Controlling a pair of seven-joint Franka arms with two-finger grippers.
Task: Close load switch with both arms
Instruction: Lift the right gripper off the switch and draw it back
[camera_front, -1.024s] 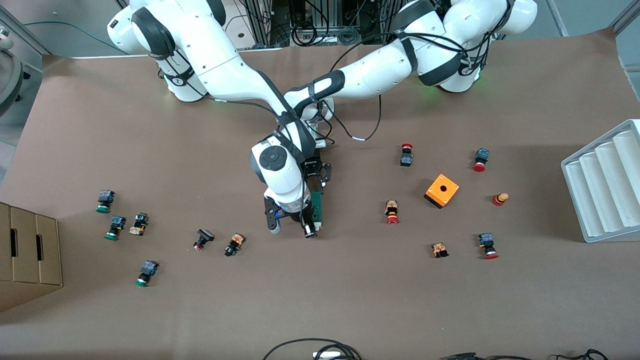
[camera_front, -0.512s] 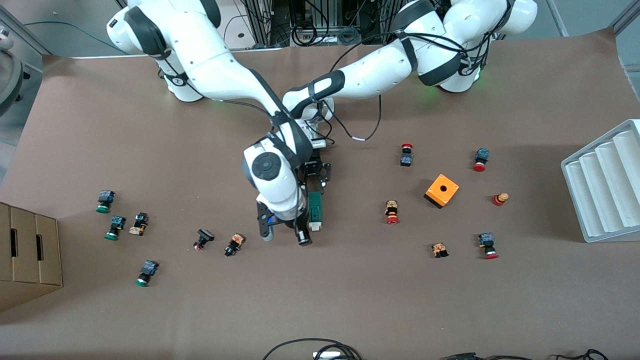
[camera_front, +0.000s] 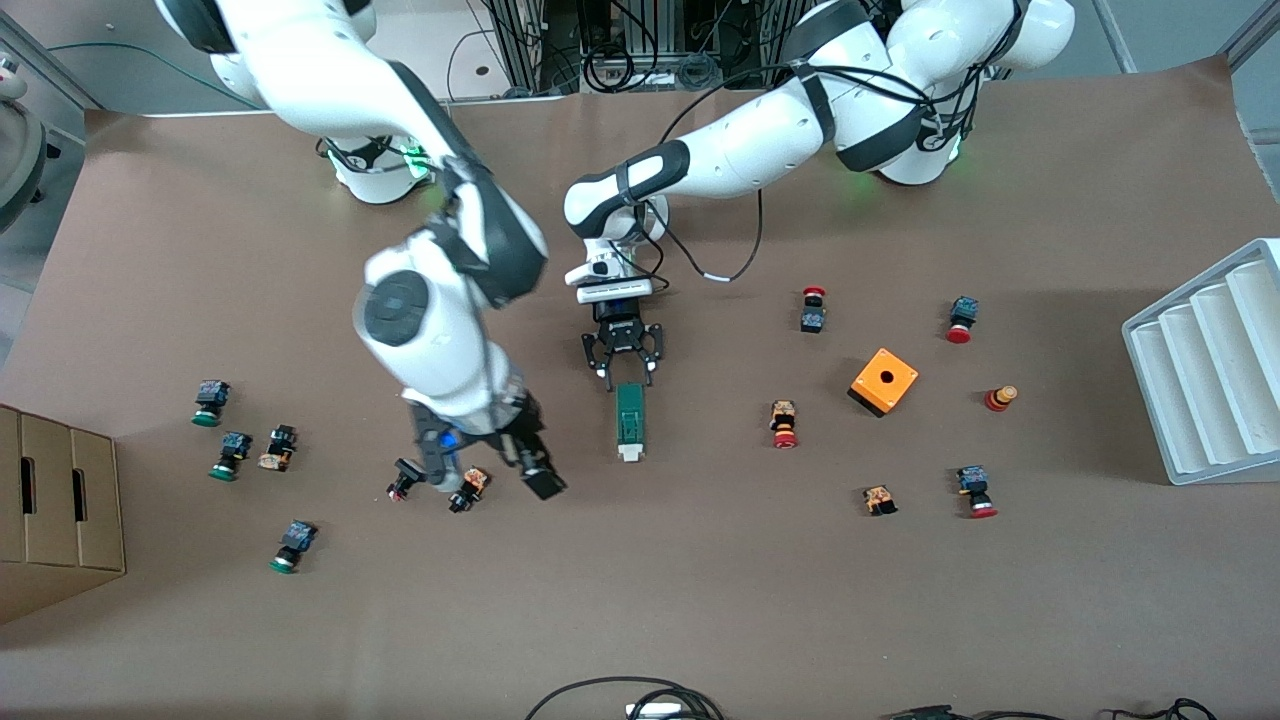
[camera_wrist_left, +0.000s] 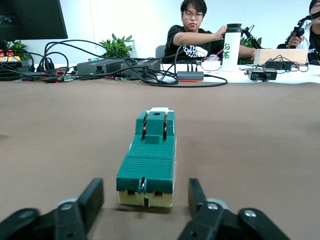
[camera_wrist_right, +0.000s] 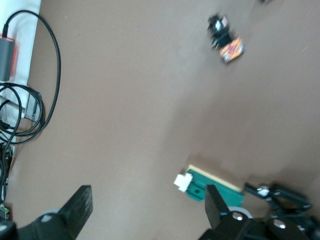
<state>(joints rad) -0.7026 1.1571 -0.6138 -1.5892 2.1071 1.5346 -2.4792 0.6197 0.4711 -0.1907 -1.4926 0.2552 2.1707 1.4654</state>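
My right end effector (camera_front: 510, 460) hangs above the desk (camera_front: 700, 580), fingers spread wide, holding nothing. My left end effector (camera_front: 623, 366) sits low, fingers parted around the switch's (camera_front: 630, 420) end, not touching it. The switch lies flat mid-desk.

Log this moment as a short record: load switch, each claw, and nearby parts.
load switch: dark-green load switch lies flat on the brown table, white handle end nearer the front camera, held by nothing
left claw: left claw open, low at the switch's end nearer the robot bases, fingers apart from it
right claw: right claw open, raised over the small push-buttons toward the right arm's end
other parts: orange cube with a hole, toward the left arm's end
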